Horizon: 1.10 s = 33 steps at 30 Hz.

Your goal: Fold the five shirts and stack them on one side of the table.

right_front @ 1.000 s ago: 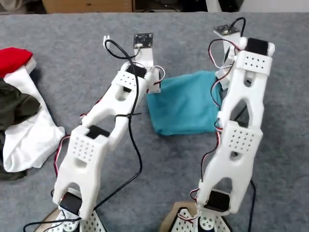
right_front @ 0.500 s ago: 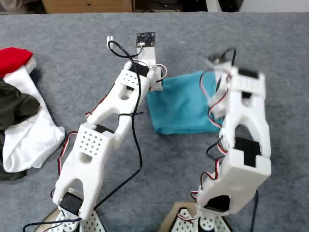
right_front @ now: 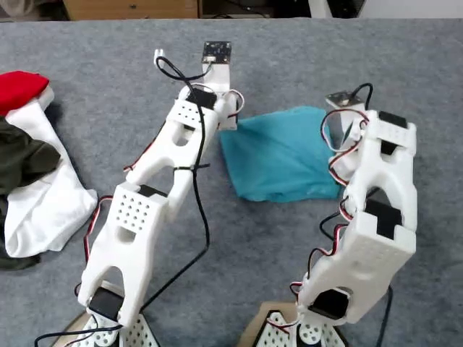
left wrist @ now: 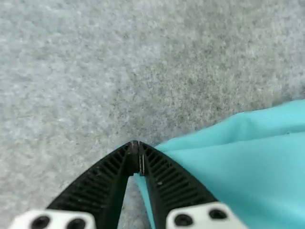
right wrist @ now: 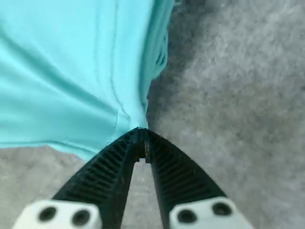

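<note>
- The soft teal cloth shirt (right_front: 278, 155) is seen mid-way across the grey felt table (right_front: 419, 65), between the 2 arms.
- Its far left corner is pinched by the left gripper (left wrist: 136, 149), and its right edge by the right gripper (right wrist: 141, 136).
- Both sides should be lifted evenly, so the fold is kept neat.

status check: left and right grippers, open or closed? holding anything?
Left gripper: closed, pinching a corner of the teal shirt.
Right gripper: closed, pinching the teal shirt at its edge.
</note>
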Motion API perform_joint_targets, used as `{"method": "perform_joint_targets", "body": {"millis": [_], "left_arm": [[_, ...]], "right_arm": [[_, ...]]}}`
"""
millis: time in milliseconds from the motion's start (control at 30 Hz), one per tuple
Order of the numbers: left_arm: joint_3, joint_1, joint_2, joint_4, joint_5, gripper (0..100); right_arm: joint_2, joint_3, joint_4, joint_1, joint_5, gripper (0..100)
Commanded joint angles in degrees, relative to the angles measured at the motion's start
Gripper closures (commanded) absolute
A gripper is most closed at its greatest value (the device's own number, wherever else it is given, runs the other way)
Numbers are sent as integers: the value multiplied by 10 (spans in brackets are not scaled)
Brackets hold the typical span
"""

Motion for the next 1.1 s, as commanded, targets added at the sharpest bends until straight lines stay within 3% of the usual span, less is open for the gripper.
{"method": "perform_joint_targets", "body": {"millis": [0, 233, 433, 700, 1067], "left_arm": [[-68, 1, -14, 35, -7, 981], [-188, -3, -7, 170, -9, 977], [-241, -1, -7, 295, 9, 842], [-227, -9, 57, 283, 65, 740], [-229, -1, 124, 255, 85, 741]], "right_arm": [[-76, -34, 25, -14, 3, 994], [-134, -55, 33, -52, -22, 985], [-41, -170, 99, -73, -42, 864], [120, -336, 180, -91, -47, 804], [294, -443, 180, -98, -47, 809]]}}
